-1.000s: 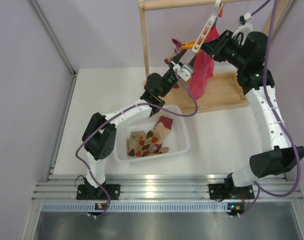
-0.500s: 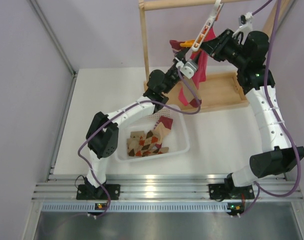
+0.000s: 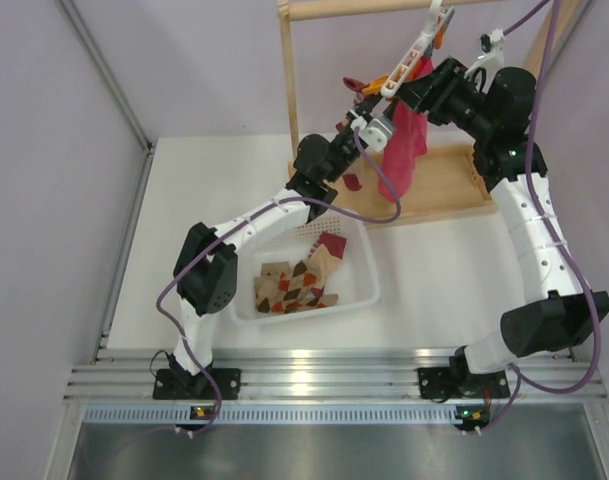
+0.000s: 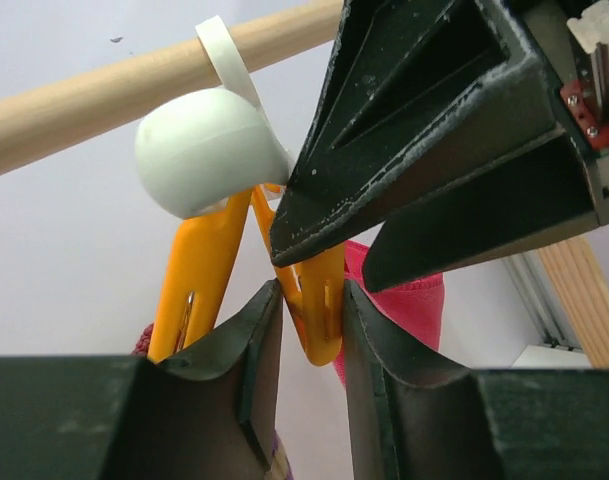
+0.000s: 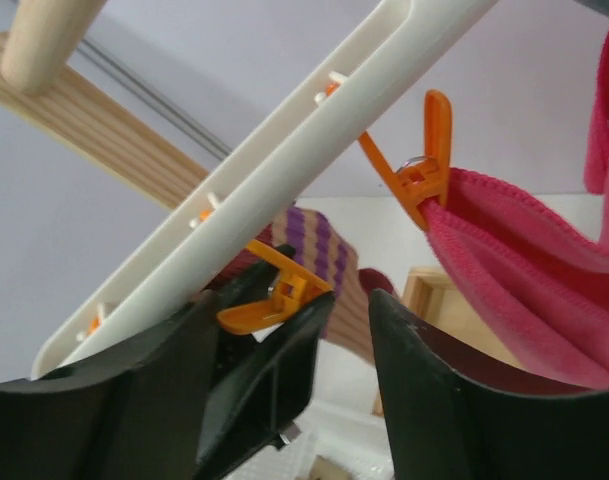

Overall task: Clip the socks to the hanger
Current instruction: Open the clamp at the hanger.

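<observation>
The white hanger (image 3: 409, 55) hangs by its hook from the wooden rod and tilts down to the left; it also shows in the right wrist view (image 5: 284, 150). My left gripper (image 3: 362, 122) is shut on the handle of an orange clip (image 4: 319, 300). A striped sock (image 5: 324, 250) hangs just behind that clip; what holds it is hidden. My right gripper (image 3: 422, 92) stands open beside the bar, its fingers (image 5: 454, 400) either side of the left gripper's finger. Another orange clip (image 5: 424, 170) holds a pink cloth (image 3: 404, 150). More socks (image 3: 294, 285) lie in the basket.
The white basket (image 3: 369, 290) sits mid-table under the left arm. The tall wooden rack has a post (image 3: 289, 90), a top rod (image 4: 84, 100) and a base tray (image 3: 449, 185) behind it. A small maroon piece (image 3: 352, 182) shows near the tray's left end.
My left gripper has risen slightly along the hanger. The pink cloth has swung and the hanger has shifted a little. The right arm has barely moved.
</observation>
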Available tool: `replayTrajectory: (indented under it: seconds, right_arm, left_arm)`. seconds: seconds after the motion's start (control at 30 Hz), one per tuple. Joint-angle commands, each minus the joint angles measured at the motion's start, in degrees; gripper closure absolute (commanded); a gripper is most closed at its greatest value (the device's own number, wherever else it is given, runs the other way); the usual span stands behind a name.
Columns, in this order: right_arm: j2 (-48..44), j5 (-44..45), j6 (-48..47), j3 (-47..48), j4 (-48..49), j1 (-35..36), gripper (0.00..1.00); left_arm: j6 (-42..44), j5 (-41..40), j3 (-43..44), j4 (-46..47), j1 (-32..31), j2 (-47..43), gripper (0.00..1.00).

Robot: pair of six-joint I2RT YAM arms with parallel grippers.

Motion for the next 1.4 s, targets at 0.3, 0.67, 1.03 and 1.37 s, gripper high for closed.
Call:
replayTrajectory:
  seconds: [0.3,0.67,1.03,1.37]
  right_arm:
    - [-0.31,-21.40,5.76,-12.33,42.66,-8.57,0.33]
    - [13.66,-35.82,22.65,-2.06,64.05,-8.58,0.40]
    - [5.68,-39.98,0.62,-12.33,56.51,-8.49,0.38]
    - [3.74,-30.12,-11.28,-17.16,56.56,-6.91,0.32]
  left_arm:
    - [-16.79,8.46,0.75,-1.42,3.18,-4.38,1.00]
    - [-26.12,11.72,3.03,-3.97,6.26,-4.47,1.00]
    - [-26.74,13.21,3.56,-3.62,6.35,-4.30,1.00]
    - [-27.18,13.65,2.59,-3.09,6.35,-5.00,1.00]
